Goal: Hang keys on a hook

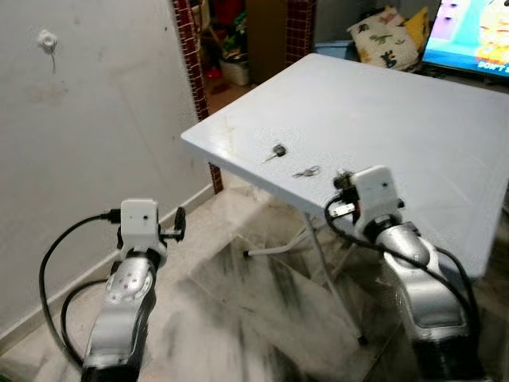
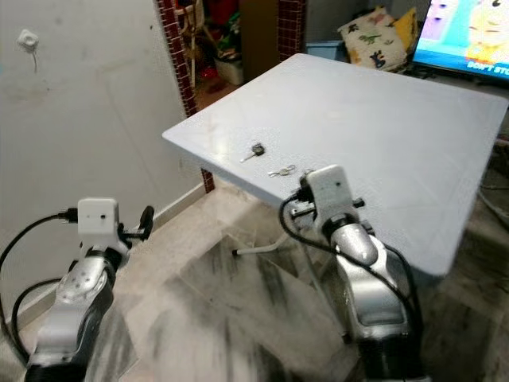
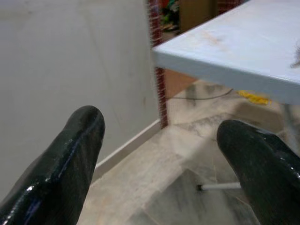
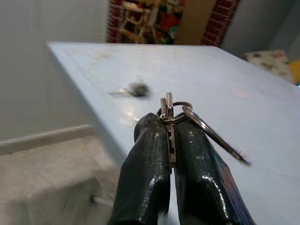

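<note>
My right gripper (image 4: 168, 125) is shut on a silver key bunch (image 4: 168, 104). One key is pinched between the black fingertips, and its ring and a second key stick out to one side. The bunch (image 1: 305, 171) is low over the white table (image 1: 413, 119), near its front-left edge, just ahead of the right gripper (image 1: 341, 181). On the table beyond it lies a black-headed key (image 1: 277, 151). A small white hook (image 1: 46, 38) sits high on the grey wall to the left. My left gripper (image 1: 180, 224) is open and empty, low beside that wall.
The folding table's legs (image 1: 318, 247) stand on the marbled floor between my arms. A red-tiled pillar (image 1: 191, 56) ends the wall behind the table corner. Far behind are cushions (image 1: 386, 36) and a lit screen (image 1: 469, 32).
</note>
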